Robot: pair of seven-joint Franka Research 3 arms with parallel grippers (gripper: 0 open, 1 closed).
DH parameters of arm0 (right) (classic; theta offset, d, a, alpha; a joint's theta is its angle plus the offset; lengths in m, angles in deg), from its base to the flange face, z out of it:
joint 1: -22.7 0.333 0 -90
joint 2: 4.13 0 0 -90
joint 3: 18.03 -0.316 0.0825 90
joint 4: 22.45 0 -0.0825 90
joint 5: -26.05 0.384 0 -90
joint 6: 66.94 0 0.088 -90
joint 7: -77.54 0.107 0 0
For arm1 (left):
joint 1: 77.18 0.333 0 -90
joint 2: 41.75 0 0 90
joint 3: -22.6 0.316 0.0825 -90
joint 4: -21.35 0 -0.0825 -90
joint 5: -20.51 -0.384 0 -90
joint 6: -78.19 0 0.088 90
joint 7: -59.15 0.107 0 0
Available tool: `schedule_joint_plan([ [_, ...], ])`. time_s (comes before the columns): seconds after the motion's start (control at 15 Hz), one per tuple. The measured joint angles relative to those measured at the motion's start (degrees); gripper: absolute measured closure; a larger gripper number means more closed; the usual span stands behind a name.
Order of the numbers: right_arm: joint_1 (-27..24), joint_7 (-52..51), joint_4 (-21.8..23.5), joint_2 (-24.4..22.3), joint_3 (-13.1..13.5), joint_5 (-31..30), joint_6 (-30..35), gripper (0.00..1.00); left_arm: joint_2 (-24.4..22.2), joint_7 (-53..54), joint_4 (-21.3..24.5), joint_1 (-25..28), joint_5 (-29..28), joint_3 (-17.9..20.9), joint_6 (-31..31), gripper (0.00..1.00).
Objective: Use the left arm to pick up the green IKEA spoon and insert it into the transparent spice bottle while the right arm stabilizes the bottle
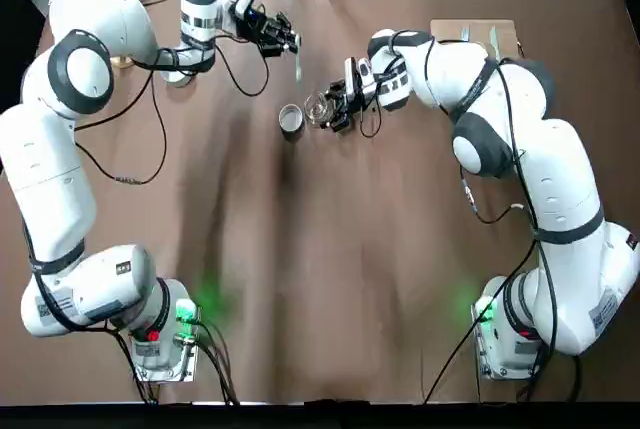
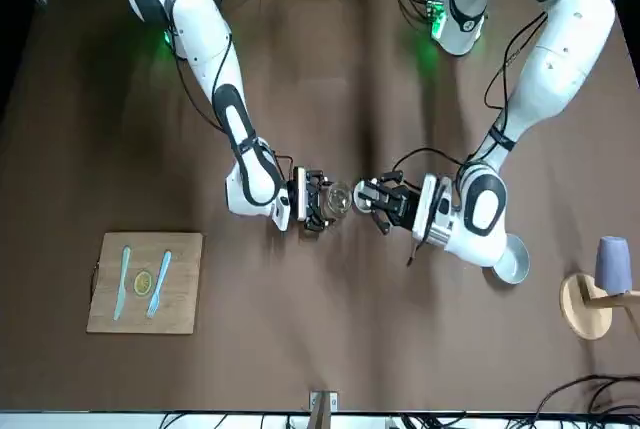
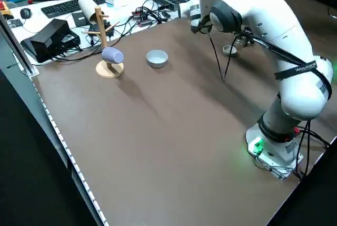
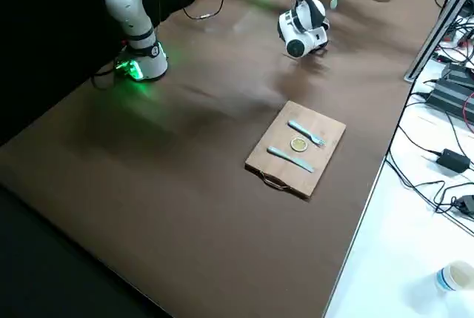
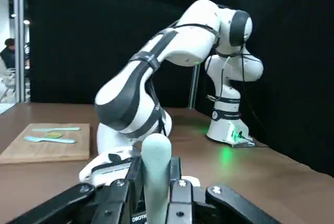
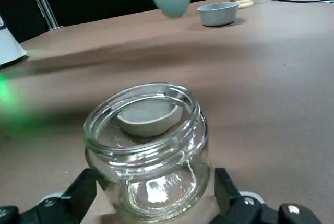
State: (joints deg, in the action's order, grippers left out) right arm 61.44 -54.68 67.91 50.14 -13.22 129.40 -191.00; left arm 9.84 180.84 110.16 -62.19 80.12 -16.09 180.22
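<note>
Two pincers are in play. My left pincer [image 1: 285, 37] is clamped on the green IKEA spoon [image 1: 298, 62], which hangs from it in the air above the desk [image 1: 330, 279], off to one side of the transparent spice bottle [image 1: 319, 107] and not yet over its mouth. My right pincer [image 1: 338, 106] has a finger on each side of the bottle low on the desk, but I cannot tell whether the pads actually touch the glass.

To do this well, I would carry the spoon over until its bowl sits square above the rim, keep it plumb, then lower slowly; the mouth looks much wider than the bowl, but a big tilt could still catch the rim and tip the jar. The right pincer should stay firm throughout.

A grey bowl [image 1: 291, 119] stands just beside the bottle and shows through its glass in the right wrist view, muddling the far rim. The spoon's handle shows between the left fingers.
</note>
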Motion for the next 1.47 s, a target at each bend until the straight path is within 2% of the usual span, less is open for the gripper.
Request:
schedule_joint_plan([
  [1.0, 0.00, 0.00, 0.00, 0.00, 0.01, 0.00, 0.00, 0.00, 5.09, 4.10, 0.35, -4.41, 0.00, 0.03, -1.02, 0.75],
  [1.47, 0.00, 0.00, 0.00, 0.01, 0.03, 0.00, 0.00, 0.00, 7.97, 7.51, 0.28, -6.25, 0.00, 2.31, 2.65, 0.75],
])
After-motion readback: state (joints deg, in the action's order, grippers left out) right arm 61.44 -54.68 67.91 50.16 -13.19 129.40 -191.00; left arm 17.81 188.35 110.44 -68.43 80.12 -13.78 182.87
